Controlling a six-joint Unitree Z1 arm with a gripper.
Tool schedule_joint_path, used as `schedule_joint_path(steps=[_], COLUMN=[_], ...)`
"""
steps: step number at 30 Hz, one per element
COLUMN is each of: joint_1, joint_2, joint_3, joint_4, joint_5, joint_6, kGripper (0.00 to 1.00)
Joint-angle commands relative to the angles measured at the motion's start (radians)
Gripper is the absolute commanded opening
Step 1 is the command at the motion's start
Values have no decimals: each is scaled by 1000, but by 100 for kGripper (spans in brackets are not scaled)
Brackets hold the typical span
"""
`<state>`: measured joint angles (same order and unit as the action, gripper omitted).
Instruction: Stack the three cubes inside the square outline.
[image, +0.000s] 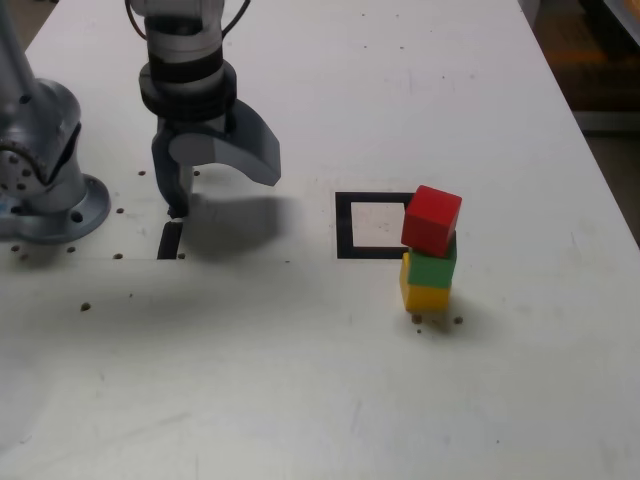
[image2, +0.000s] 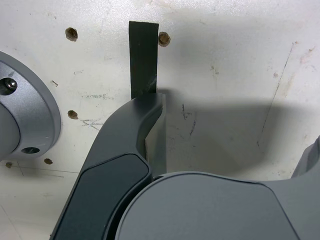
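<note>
Red/green/yellow cubes (image: 429, 262) stacked, overlapping outline (image: 345, 226) corner.

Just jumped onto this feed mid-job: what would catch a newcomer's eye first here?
A three-cube tower: red cube on green cube on yellow cube, standing just outside the square outline, at its corner nearest the exterior view's lower right. Far off at that view's left, the tool hangs open and empty beside the arm's base.
</note>
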<state>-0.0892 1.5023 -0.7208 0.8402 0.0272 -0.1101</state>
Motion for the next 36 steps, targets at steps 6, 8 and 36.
schedule_joint_path(steps=[6, 8, 36], joint_1=[2, 2, 1], joint_2=[-8, -9, -9], joint_3=[-6, -6, -641], joint_4=[2, 3, 544], joint_5=[2, 2, 55], joint_6=[-2, -2, 170], kGripper=[99, 99, 99])
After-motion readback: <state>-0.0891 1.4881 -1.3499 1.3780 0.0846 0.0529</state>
